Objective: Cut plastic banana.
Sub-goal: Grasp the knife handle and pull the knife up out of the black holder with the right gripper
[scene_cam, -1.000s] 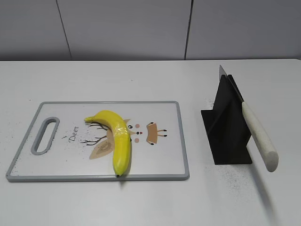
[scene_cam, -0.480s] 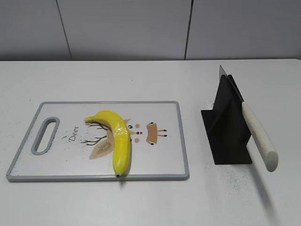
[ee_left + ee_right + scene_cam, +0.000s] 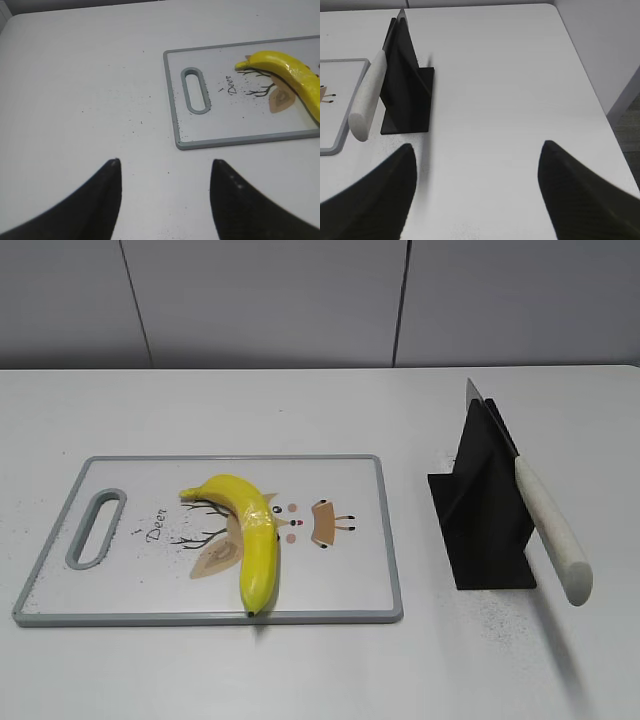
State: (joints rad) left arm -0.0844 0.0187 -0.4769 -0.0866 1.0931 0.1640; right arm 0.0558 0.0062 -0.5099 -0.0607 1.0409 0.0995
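A yellow plastic banana (image 3: 250, 533) lies on a white cutting board (image 3: 340, 580) with a grey rim and a deer print; both show in the left wrist view, banana (image 3: 290, 77) and board (image 3: 220, 125). A knife with a white handle (image 3: 550, 530) rests tilted in a black stand (image 3: 485, 510) right of the board; the right wrist view shows the handle (image 3: 367, 100) and stand (image 3: 407, 90). My left gripper (image 3: 165, 162) is open and empty over bare table, left of the board. My right gripper (image 3: 477, 147) is open and empty, right of the stand. Neither arm shows in the exterior view.
The white table (image 3: 300, 410) carries fine dark specks near the board and the stand. Its right edge (image 3: 585, 65) drops off to the floor in the right wrist view. A grey wall stands behind the table.
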